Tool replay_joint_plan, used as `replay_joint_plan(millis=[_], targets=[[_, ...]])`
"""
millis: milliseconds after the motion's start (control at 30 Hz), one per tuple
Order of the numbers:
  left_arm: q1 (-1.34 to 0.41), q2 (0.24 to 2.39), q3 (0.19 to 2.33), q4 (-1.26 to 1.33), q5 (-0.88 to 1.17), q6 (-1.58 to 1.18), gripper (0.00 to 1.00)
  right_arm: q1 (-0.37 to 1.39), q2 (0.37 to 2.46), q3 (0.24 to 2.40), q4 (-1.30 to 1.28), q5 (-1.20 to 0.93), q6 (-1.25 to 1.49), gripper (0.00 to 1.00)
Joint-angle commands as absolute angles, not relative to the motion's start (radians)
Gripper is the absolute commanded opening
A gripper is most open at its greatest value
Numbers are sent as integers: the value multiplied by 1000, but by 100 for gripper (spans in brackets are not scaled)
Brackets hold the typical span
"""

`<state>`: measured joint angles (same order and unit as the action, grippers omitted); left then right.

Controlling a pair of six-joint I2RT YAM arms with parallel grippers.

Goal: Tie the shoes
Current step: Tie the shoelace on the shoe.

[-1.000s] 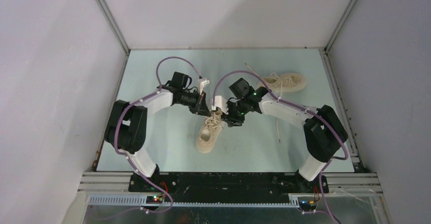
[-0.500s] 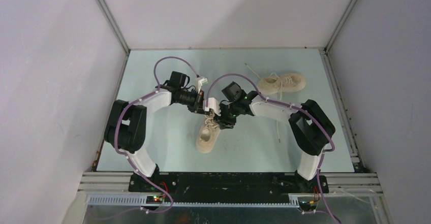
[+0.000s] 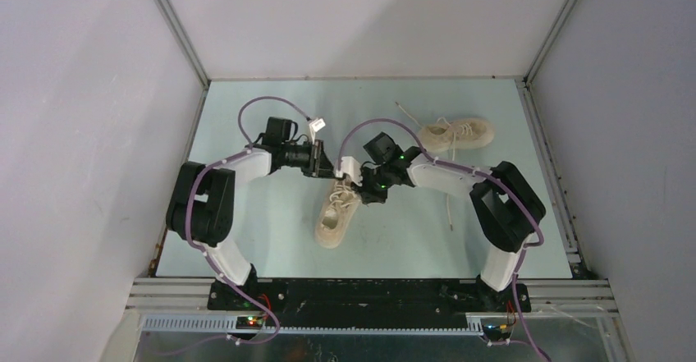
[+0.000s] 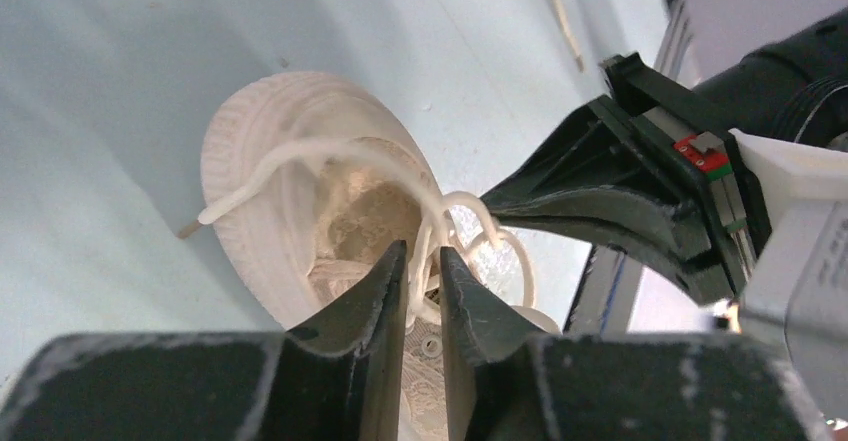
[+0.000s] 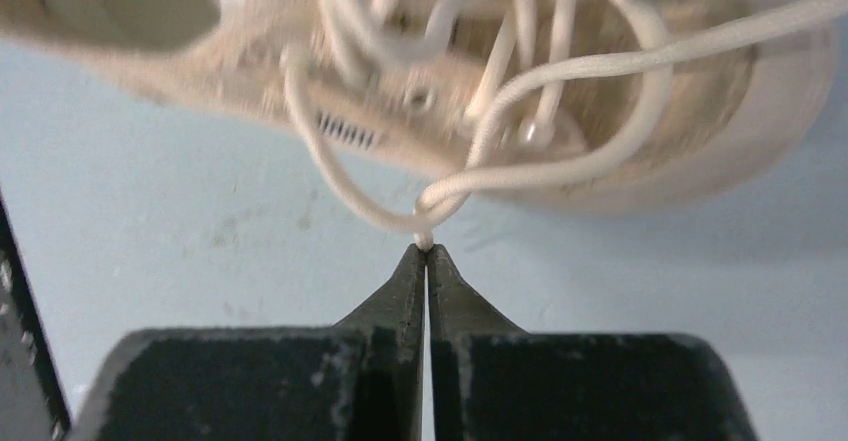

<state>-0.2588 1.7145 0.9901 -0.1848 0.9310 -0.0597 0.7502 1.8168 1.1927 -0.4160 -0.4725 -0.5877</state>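
Right gripper (image 3: 368, 193) jaws now clamped, half open a second back; left gripper (image 3: 327, 165) jaws eased slightly apart.
Top view: both grippers meet over far, laced end of near shoe (image 3: 335, 218) mid-table (image 3: 246, 239); far shoe (image 3: 456, 132) well apart at right rear.
Left wrist: fingers (image 4: 385, 281) stand with narrow gap, lace (image 4: 340, 146) strand running through it; contact unclear.
Right wrist: tips pressed together, pinching lace loop just beside shoe's side.
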Motion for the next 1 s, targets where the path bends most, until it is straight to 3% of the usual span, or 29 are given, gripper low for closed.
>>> replay_joint_plan(millis=[0, 67, 200, 333, 367, 467, 533, 700, 967], targets=[[-192, 1715, 925, 142, 1045, -380, 23, 720, 1685, 1152, -554, -462, -654, 0], [-187, 1731, 925, 170, 1050, -418, 21, 718, 1658, 1131, -581, -453, -673, 0], [-186, 1738, 928, 170, 1027, -420, 8, 713, 1627, 1083, -591, -448, -681, 0], [-186, 1736, 934, 129, 989, -391, 4, 718, 1623, 1072, -585, -454, -680, 0], [-186, 1736, 937, 124, 988, -385, 6, 718, 1624, 1072, -584, -454, -682, 0], [-200, 1712, 970, 34, 954, -263, 29, 718, 1626, 1072, -580, -454, -687, 0], [-206, 1687, 1019, -98, 926, -92, 37, 718, 1629, 1072, -580, -456, -689, 0], [-207, 1648, 1164, -477, 851, 542, 45, 719, 1629, 1075, -588, -469, -694, 0], [-246, 1751, 1413, -965, 769, 1204, 47, 716, 1652, 1111, -589, -490, -678, 0]])
